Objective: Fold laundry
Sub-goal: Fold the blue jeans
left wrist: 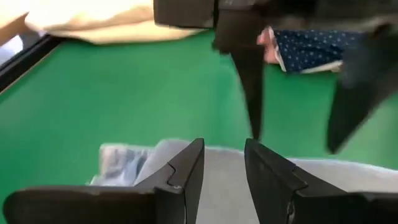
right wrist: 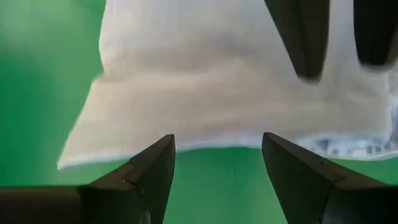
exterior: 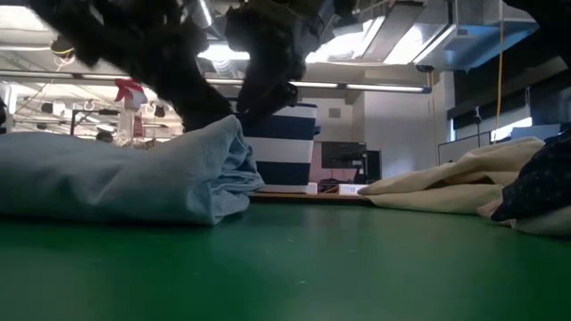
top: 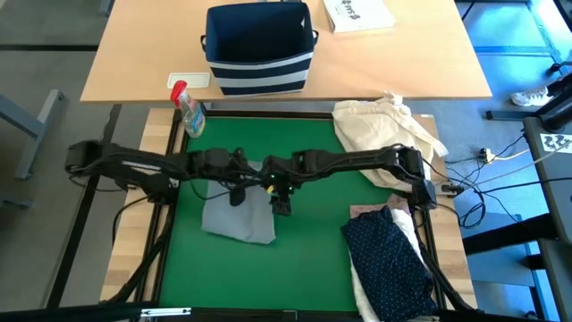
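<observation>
Low view: both arms are dark blurs cut off at the top edge, can't tell which is which there. Spray bottle mostly hidden behind the folded light grey jeans. High view: navy white-dotted shirt runs off the bottom edge and covers most of the white shirt and pale pink top. Paper's print too small to read.

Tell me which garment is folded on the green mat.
The light grey jeans, folded mid-mat under both claws; the navy dotted shirt lies heaped at the mat's right edge.
</observation>
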